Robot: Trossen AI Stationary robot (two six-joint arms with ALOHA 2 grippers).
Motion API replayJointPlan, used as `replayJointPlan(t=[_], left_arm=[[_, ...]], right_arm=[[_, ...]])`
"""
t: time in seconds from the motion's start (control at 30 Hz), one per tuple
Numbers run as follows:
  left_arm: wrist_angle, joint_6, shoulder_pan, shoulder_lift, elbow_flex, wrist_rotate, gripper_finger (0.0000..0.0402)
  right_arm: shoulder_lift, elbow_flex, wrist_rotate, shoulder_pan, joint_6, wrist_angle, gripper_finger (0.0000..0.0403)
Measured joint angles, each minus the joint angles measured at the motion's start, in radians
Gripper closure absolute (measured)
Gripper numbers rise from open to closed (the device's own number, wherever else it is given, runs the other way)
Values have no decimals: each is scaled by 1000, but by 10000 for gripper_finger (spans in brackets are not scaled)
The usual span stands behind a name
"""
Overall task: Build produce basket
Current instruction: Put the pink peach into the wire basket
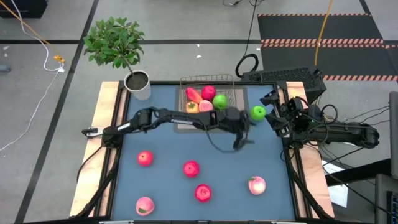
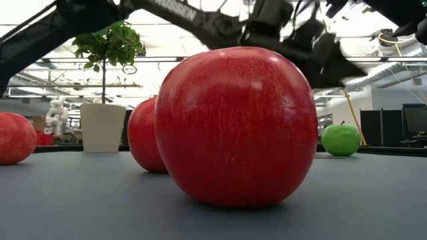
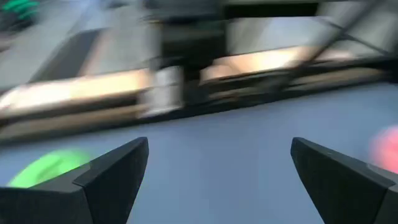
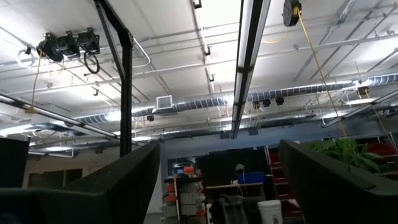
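Apple (image 2: 235,127): we see glossy, smooth red skin with fine streaks.
Basket (image 1: 208,93): thin metal wire.
Table (image 1: 168,180): matt blue-grey top, pale wood edges.

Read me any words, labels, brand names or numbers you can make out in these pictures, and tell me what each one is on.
"TROSSEN", only partly readable, in pale letters on the dark arm link crossing the top of the low view.
No readable text on the fruit, the wire basket, the plant pot or the table.
The left wrist view is too blurred to show any writing; the right wrist view's distant shelves are too small to read.
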Motion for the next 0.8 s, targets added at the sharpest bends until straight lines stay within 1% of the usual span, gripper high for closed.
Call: replayJointPlan(t=[0.03, 0.1, 0.2, 0.3, 0.33, 0.37, 0.43, 0.5, 0.53, 0.57, 0.6, 0.67, 0.73, 0.8], left_arm=[[-9, 39, -19, -3, 7, 36, 7], [-25, 90, -60, -7, 10, 73, 7], [-65, 100, -109, -8, 8, 95, 7], [-163, 95, -142, -11, 9, 91, 7], [-199, 96, -152, -11, 9, 71, 7], [-230, 96, -163, -10, 8, 28, 7], [-264, 88, -179, -10, 8, -107, 7], [-252, 102, -187, -10, 8, -242, 7], [-233, 118, -184, -10, 8, -293, 7], [-210, 135, -174, -10, 8, -321, 7], [-188, 148, -158, -10, 8, -322, 7], [-119, 134, -112, -10, 8, -257, 7], [-33, 79, -61, -10, 8, -206, 7], [36, 26, -9, -7, 9, -189, 7]], right_arm=[[0, 0, 0, 0, 0, 0, 83], [0, 0, 0, 0, 0, 0, 83], [0, 0, 2, 0, 7, 1, 83], [0, 0, 2, 0, 35, 2, 83], [0, 0, 2, 0, 38, 3, 83], [0, 0, 2, 0, 39, 3, 83], [0, 0, 2, 0, 41, 4, 83], [0, 0, 5, 0, 40, 5, 83], [0, 0, 10, 0, 40, 7, 83], [0, 0, 23, 0, 39, 7, 83], [0, 0, 28, 0, 39, 7, 83], [1, 0, 31, 0, 38, 7, 83], [1, 0, 31, 0, 38, 7, 83], [1, 0, 31, 0, 38, 8, 83]])
